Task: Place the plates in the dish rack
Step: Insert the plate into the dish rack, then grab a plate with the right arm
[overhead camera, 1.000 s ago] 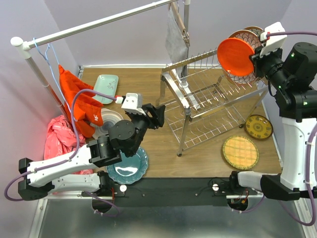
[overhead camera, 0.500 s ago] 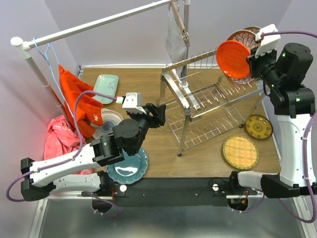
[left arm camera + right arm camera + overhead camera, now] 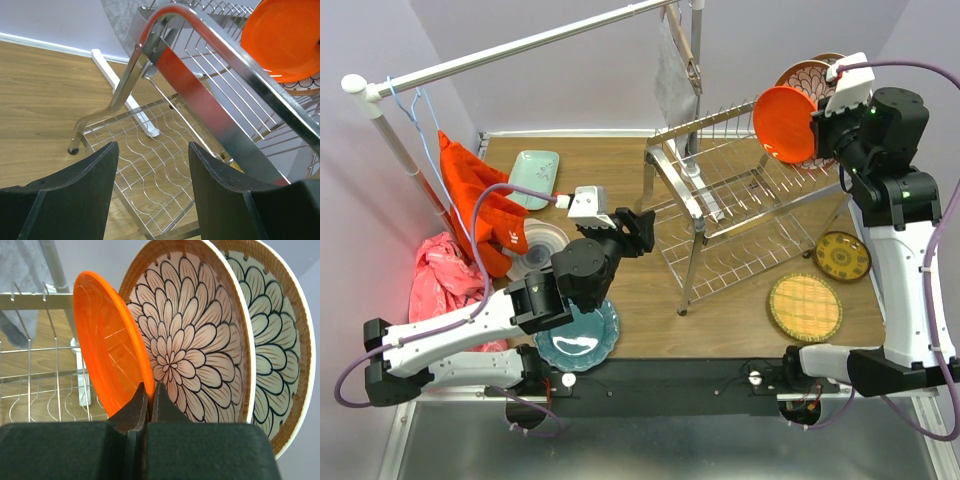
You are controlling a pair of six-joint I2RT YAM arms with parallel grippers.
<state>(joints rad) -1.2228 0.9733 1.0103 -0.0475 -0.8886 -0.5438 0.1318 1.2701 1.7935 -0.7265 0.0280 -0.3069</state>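
Observation:
My right gripper (image 3: 818, 128) (image 3: 148, 390) is shut on the rim of the orange plate (image 3: 784, 124) (image 3: 105, 350), held upright over the right end of the dish rack's (image 3: 720, 200) (image 3: 210, 100) upper tier. Just behind it two floral plates (image 3: 190, 335) (image 3: 272, 330) stand upright in the rack. My left gripper (image 3: 642, 228) (image 3: 152, 150) hangs open and empty by the rack's left legs. On the table lie a teal plate (image 3: 578, 338), a white swirl plate (image 3: 535, 245), a yellow woven plate (image 3: 804, 307) and a dark-yellow patterned plate (image 3: 842, 256).
A white clothes rail (image 3: 520, 45) crosses the back, with a grey cloth (image 3: 676, 70) hanging over the rack. An orange garment (image 3: 480, 205) and pink cloth (image 3: 438, 280) lie at the left. A pale green rectangular dish (image 3: 533, 178) sits at the back left.
The right gripper has carried the orange plate a little to the left, closer in front of the floral plates. The left arm has edged slightly right; its jaws stay open.

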